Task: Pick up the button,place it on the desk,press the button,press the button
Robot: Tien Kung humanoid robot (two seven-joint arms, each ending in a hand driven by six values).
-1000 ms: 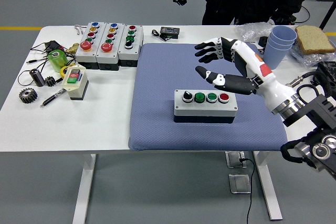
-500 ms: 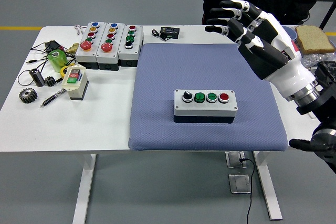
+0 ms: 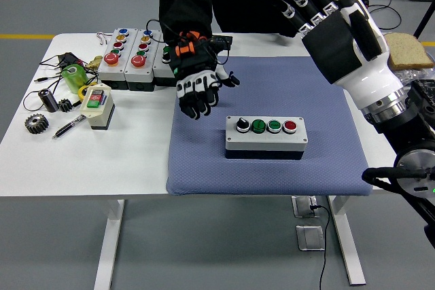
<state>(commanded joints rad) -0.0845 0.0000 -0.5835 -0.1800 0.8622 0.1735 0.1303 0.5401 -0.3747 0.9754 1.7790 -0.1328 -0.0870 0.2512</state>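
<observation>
Person's gloved hand [image 3: 197,89] hovers near button box [image 3: 265,138].

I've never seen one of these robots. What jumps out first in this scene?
The robot's big black-and-white right hand is raised high at the upper right, fingers spread and holding nothing. Below it, a grey button box with four knobs sits on the blue mat. A person's gloved hand reaches over the mat's far left corner.
</observation>
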